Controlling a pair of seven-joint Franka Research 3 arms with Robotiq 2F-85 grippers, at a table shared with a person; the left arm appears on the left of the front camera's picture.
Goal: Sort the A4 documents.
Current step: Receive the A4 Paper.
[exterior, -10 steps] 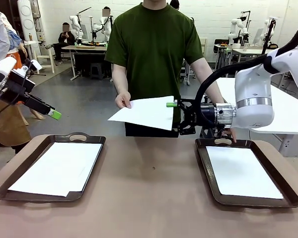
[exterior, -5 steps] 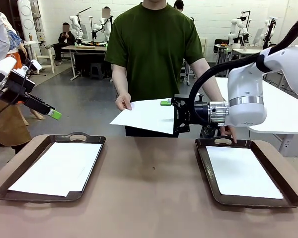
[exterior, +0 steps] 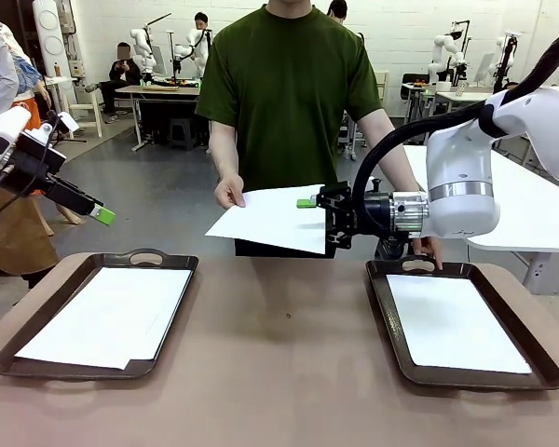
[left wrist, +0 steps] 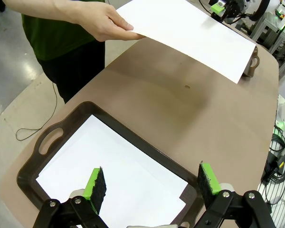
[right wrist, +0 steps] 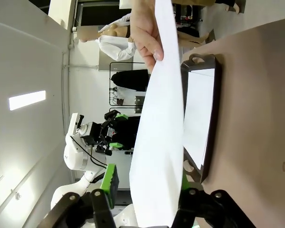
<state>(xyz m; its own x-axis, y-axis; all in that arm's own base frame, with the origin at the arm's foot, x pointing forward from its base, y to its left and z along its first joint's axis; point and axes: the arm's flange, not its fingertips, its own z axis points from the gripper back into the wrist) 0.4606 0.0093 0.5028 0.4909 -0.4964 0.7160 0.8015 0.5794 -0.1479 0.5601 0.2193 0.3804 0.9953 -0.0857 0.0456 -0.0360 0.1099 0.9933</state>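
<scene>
The left tool [exterior: 101, 215] hangs in the air to the left of the left tray [exterior: 37, 365], above the floor and outside the worktop [exterior: 279, 372]. In its wrist view its two green pads [left wrist: 96, 186] stand wide apart with nothing between them, above the near rim of this tray. The arm behind it is cut off by the picture edge.

The left tray lies near the left edge of the worktop. White sheets [exterior: 112, 315] lie in it, not quite squared, so one corner steps out at the near right. How many sheets are stacked I cannot tell.

Between the two trays the brown worktop is bare and gives open room. Above its far edge a single sheet [exterior: 275, 216] is held in the air, slightly tilted. The person's hand [exterior: 229, 191] pinches its left edge.

The right tool [exterior: 319, 207] reaches in from the right at the right edge of this sheet. In the right wrist view the sheet passes between the two fingers; one green pad [right wrist: 110, 183] is clear of the paper, the other is mostly hidden behind it. The jaws are half narrowed, and whether they already press the paper I cannot tell.

The right tray [exterior: 388, 326] lies near the right edge of the worktop with a white sheet [exterior: 452, 321] flat inside. The person's other hand [exterior: 427, 250] is at its far handle, partly hidden by the arm.
</scene>
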